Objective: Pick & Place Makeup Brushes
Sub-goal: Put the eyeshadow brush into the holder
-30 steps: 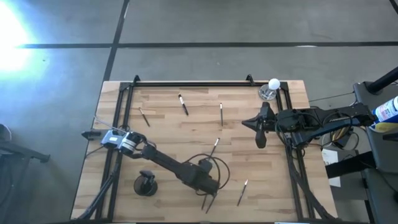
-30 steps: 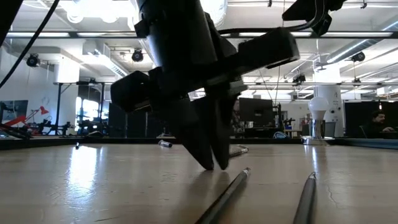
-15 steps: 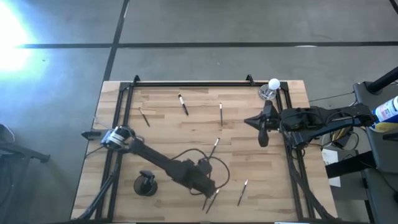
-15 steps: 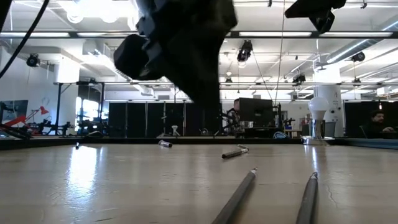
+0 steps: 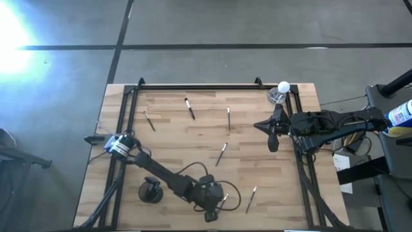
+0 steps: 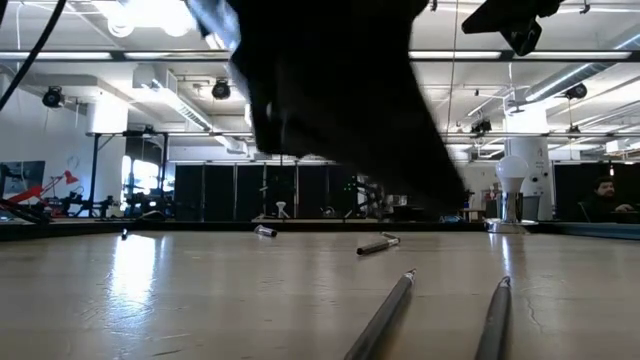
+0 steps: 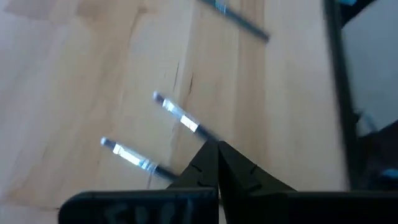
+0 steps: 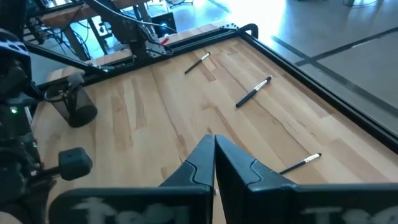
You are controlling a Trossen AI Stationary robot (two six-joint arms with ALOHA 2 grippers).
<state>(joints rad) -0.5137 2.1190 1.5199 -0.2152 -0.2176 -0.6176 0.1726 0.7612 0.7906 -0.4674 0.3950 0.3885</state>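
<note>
Left hand point(image 7: 217, 163), dark fingers pressed together, hovers over thin silver-tipped makeup brushes point(image 7: 180, 118).

Wooden table point(image 5: 174, 148) carries scattered brushes point(image 5: 190, 108) and cup point(image 5: 150, 191)

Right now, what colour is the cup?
Black; the cup shows best in the right wrist view.

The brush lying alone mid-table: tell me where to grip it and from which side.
Probably grip the brush at mid-handle, coming straight down with the fingers across its length. It lies flat and slanted on the table, thin and stick-like, with bare wood on both sides.
</note>
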